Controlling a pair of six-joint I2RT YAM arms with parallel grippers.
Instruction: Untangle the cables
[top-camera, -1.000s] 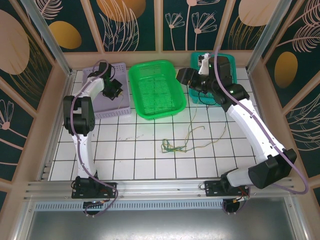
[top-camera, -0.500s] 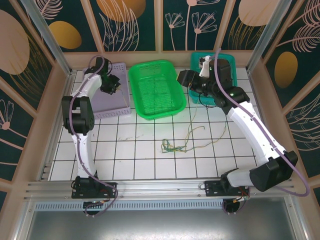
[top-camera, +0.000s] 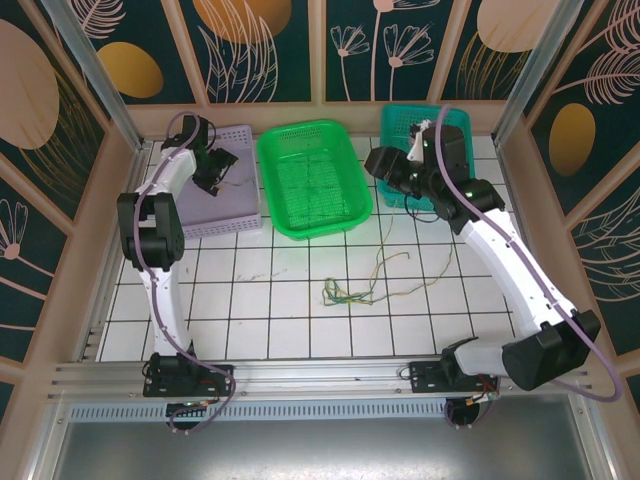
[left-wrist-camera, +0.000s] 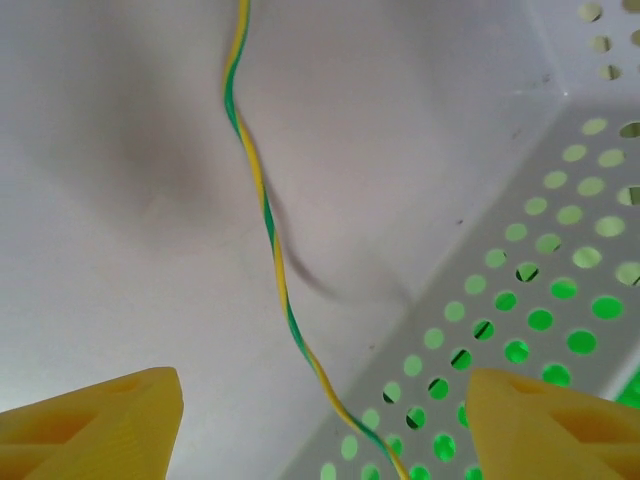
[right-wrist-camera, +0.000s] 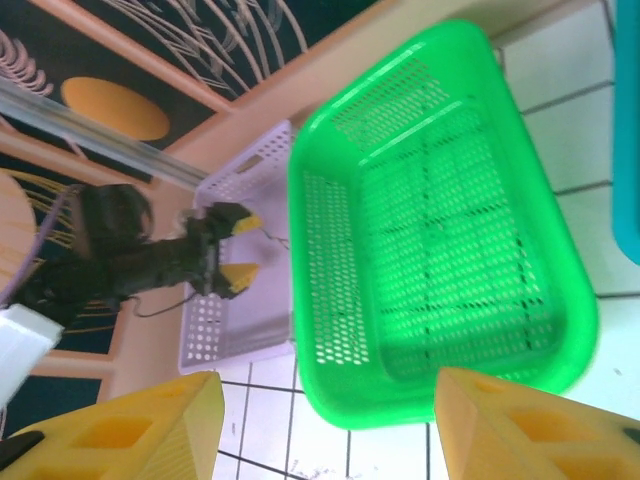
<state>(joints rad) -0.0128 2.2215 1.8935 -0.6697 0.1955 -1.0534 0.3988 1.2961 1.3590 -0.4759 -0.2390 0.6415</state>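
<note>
Hovering over the lilac basket, the left pincer stands apart above a yellow-green cable; right pincer apart, empty.

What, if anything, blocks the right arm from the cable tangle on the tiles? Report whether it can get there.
Probably yes. The cable tangle lies bare on open tiles, nothing over it, and the right gripper, fingers apart and empty, hovers beside the teal basket.
</note>
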